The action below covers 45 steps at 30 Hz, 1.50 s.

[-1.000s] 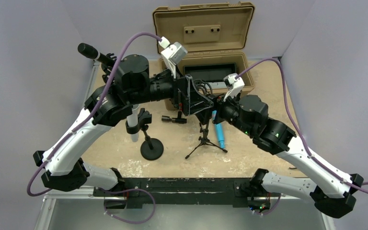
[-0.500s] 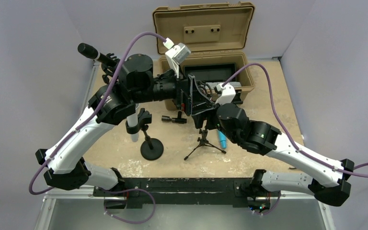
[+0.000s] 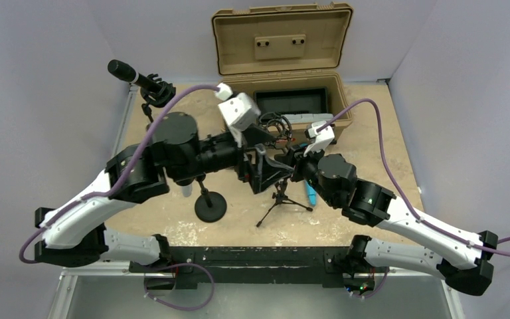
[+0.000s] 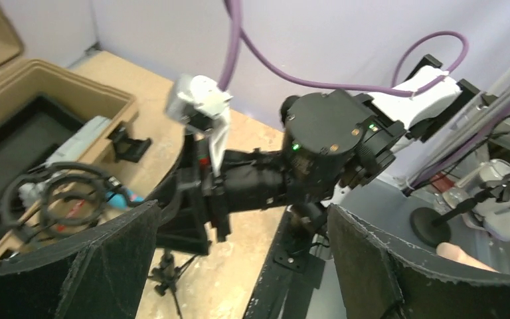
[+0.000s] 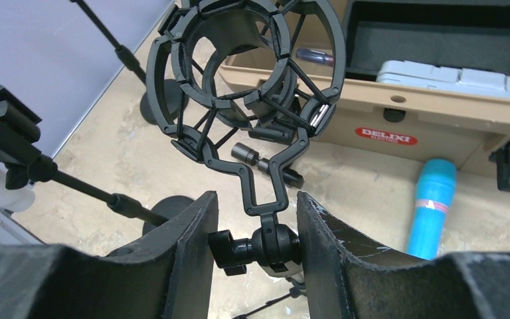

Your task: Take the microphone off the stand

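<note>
A small black tripod stand (image 3: 280, 199) stands mid-table, and the ring shock mount (image 5: 246, 73) on top of it is empty. My right gripper (image 5: 257, 249) is shut on the stand's swivel joint (image 5: 272, 244), just under the mount. A blue microphone (image 5: 431, 206) lies flat on the table beside the tripod, also seen from above (image 3: 311, 193). My left gripper (image 4: 239, 279) is open and holds nothing. It hangs left of the tripod (image 3: 260, 176), facing the right arm (image 4: 332, 146). A black microphone (image 3: 123, 71) sits clipped on a stand at the far left.
An open tan case (image 3: 285, 100) stands at the back with a white block inside. A round-base stand (image 3: 210, 206) holds a white microphone (image 3: 186, 189) under my left arm. A small black adapter (image 5: 265, 163) lies near the case. Both arms crowd the table's middle.
My right gripper has swung in to the tripod and shut on its joint. The left arm has drawn back from the shock mount, its jaws still wide.
</note>
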{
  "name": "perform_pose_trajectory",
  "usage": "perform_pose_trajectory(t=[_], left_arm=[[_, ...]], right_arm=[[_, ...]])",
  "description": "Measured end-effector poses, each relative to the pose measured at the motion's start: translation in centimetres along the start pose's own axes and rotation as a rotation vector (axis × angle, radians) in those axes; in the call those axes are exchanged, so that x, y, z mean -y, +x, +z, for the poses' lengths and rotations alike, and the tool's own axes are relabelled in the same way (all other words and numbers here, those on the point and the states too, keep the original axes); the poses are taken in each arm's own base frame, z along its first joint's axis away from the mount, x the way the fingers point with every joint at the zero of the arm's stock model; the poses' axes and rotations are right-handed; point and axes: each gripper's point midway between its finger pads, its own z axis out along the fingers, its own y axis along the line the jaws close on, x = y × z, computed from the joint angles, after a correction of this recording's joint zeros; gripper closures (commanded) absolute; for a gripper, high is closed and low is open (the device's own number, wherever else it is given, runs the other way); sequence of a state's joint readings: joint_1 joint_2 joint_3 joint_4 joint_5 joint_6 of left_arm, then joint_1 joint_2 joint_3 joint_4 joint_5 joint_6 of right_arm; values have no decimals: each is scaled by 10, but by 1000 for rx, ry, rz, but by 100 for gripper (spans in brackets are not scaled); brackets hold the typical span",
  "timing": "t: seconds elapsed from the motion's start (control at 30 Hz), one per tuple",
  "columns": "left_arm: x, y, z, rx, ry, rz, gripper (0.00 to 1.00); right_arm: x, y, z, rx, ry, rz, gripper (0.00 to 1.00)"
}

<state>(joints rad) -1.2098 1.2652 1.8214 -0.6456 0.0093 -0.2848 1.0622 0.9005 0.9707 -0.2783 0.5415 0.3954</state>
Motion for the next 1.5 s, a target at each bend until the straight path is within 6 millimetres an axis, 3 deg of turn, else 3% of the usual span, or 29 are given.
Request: perform_pose_trajectory(t=[0.17,0.27,0.43,0.73,0.93,1.1,1.33,1.5], left_arm=[[-14,1,-39,84,-51,54,9],[-15,8,-51,105,-44,67,11],[-18,52,-54,32,-47,71,18],[-25,159,-28,-143,-184,149,22],[-43,179,-9,-148,-325,111,25],[-43,197,5,-177,-355,50,26],[-36,216,26,-216,-332,-110,29],[-38,226,42,-239,-316,-227,31]], right_arm=[[-8,1,4,21,-52,-35,91],[-12,2,6,28,-73,-40,94],[-14,1,7,38,-85,-35,98],[-15,-1,7,59,-91,-23,100],[-13,-5,-4,88,-119,-3,100],[-12,-12,-13,106,-135,12,100],[-7,-3,-14,69,-112,-11,100],[5,-11,-18,74,-44,1,100]])
